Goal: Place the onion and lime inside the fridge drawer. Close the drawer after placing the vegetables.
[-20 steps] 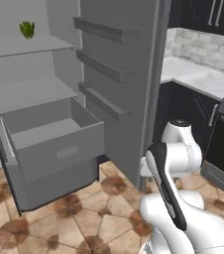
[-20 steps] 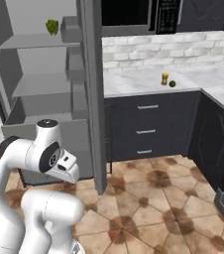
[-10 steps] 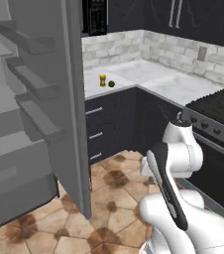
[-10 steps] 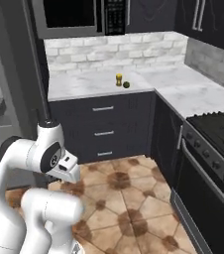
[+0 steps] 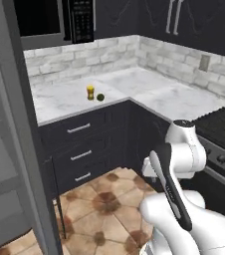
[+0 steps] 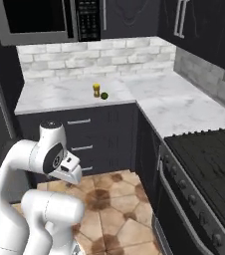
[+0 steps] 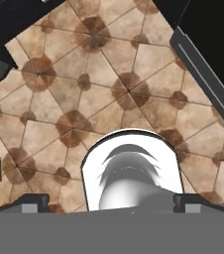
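Grey fridge door (image 5: 15, 124) is standing open at the left, and on the glossy white marble counter (image 5: 149, 94) a small dark-green round lump, probably the lime (image 5: 100, 97), is sitting just beside a short yellow jar-like thing (image 5: 90, 92), well apart from the arm. The gripper (image 7: 111, 204) is pointing down at the brown patterned tile floor (image 7: 99, 99), fingers spread and gripping nothing. Judging by this, the task is partway done: fetching, stowing the lime and shutting the drawer are all left.
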You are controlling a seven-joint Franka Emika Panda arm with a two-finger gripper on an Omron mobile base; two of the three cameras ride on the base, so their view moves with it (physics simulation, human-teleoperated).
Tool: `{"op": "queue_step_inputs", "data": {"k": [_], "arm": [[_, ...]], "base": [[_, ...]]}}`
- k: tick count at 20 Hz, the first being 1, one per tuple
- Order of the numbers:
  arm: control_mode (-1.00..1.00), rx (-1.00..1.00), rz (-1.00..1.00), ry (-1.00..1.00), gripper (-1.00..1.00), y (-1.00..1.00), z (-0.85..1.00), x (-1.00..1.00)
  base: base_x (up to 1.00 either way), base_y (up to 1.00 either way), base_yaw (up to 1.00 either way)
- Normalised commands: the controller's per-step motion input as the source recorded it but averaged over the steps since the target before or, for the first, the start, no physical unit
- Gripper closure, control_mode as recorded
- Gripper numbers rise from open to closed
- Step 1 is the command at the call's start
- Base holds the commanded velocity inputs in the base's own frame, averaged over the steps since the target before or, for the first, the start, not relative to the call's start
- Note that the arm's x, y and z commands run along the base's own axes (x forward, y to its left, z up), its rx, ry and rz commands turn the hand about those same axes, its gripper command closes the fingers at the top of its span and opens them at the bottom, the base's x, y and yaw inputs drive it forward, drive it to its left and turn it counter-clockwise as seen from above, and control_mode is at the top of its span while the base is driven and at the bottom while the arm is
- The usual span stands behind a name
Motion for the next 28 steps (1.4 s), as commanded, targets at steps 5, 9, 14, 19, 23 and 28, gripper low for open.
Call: {"op": "queue_step_inputs", "data": {"k": [5,9,14,19,23,28], "arm": [[1.0,0.0,0.0,0.0,-1.0,0.0,0.0,0.0],[1.0,0.0,0.0,0.0,-1.0,0.0,0.0,0.0],[1.0,0.0,0.0,0.0,-1.0,0.0,0.0,0.0],[1.0,0.0,0.0,0.0,-1.0,0.0,0.0,0.0],[1.0,0.0,0.0,0.0,-1.0,0.0,0.0,0.0],[1.0,0.0,0.0,0.0,-1.0,0.0,0.0,0.0]], "base": [[1.0,0.0,0.18],[1.0,-0.01,0.23],[0.99,-0.28,0.17],[0.88,-0.38,0.15],[0.75,-0.4,0.13],[0.57,-0.39,0.12]]}}
